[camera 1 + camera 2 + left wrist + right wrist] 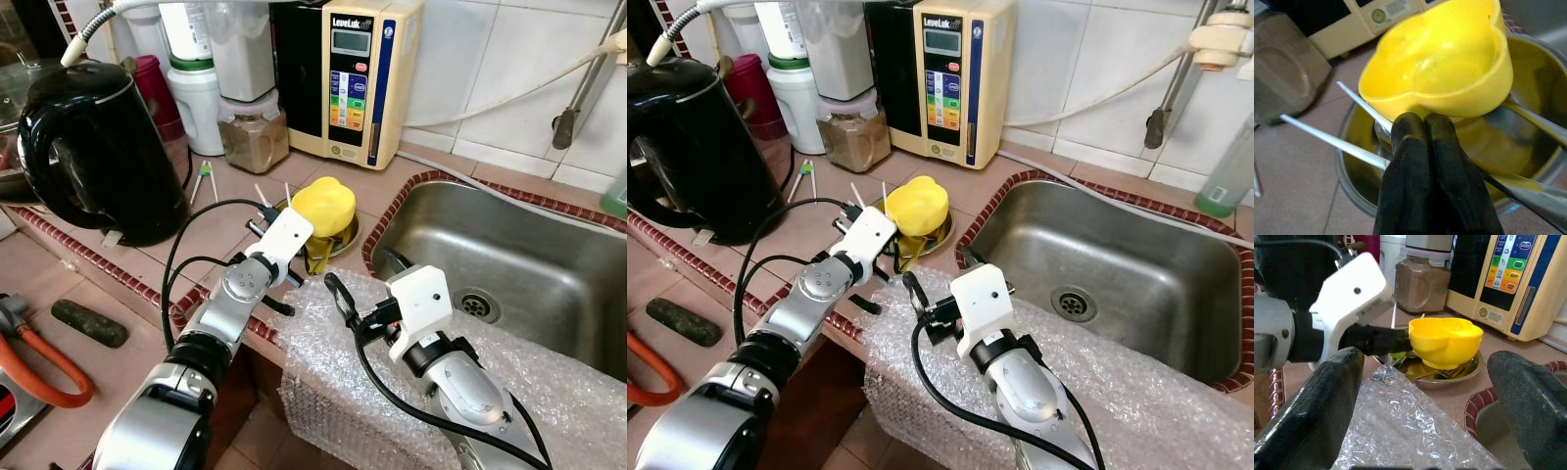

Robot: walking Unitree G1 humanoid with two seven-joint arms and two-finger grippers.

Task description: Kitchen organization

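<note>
Left tool point(1422, 128) at a yellow plastic bowl point(323, 207) on the tiled bench point(225, 211).

The lobed yellow plastic bowl sits in a shallow round steel dish point(1359, 183) together with thin white sticks point(1332, 142) and metal cutlery, just beside the stainless steel sink point(519, 259). The left tool's two black fingers point(1408, 142) are pressed together, with nothing seen between them, their tips against the bowl's near rim. The right tool point(1425, 401) stands wide apart and empty above a sheet of clear bubble wrap point(343, 392) draped over the bench edge, near the dish. Behind stand a black electric kettle point(93, 147), a brown-filled glass jar point(253, 135) and a cream water unit point(343, 73).
</note>
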